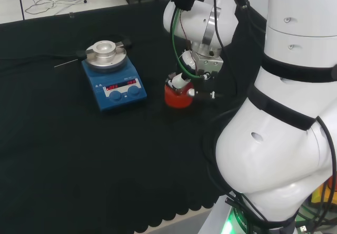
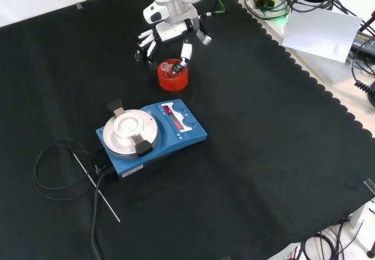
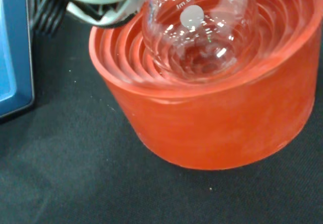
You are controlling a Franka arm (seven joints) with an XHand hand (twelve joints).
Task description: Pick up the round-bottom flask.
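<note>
The round-bottom flask (image 3: 199, 30) sits cradled in the red ribbed stand (image 2: 173, 76) directly beneath the hand (image 2: 167, 34), whose fingers hang spread, nothing gripped

obstacle: stirrer plate (image 2: 151, 136) nr red stand (image 2: 173, 77) | elsewhere: bare cloth (image 2: 275, 154)

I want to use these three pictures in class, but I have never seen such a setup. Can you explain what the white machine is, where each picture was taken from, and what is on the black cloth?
The white machine is a robot arm ending in a hand with fingers. One camera looks over the arm from behind, one looks down from the front, one sits at the wrist. On the black cloth stand a blue hotplate stirrer and a red ribbed stand cradling a clear round-bottom flask. The hand is right above the flask, one finger reaching its neck; whether it grips yet is unclear.
</note>
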